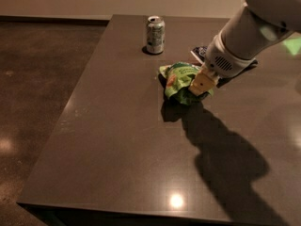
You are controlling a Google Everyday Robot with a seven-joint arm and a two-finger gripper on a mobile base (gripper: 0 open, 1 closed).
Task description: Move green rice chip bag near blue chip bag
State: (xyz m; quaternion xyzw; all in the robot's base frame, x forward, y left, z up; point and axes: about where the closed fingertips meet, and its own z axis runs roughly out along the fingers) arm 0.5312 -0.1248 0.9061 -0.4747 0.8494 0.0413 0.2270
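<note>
The green rice chip bag (181, 81) is crumpled and held a little above the dark table, its shadow below it. My gripper (201, 84) is shut on the bag's right side, with tan fingers (205, 77) showing under the white wrist. The blue chip bag (201, 53) lies just behind, mostly hidden by my arm; only a dark corner with a white panel shows.
A silver-green drink can (155, 34) stands upright at the back of the table, left of the bags. The dark table (117, 145) runs toward the camera, its left edge dropping to a brown floor. My arm's shadow falls across the table's right front.
</note>
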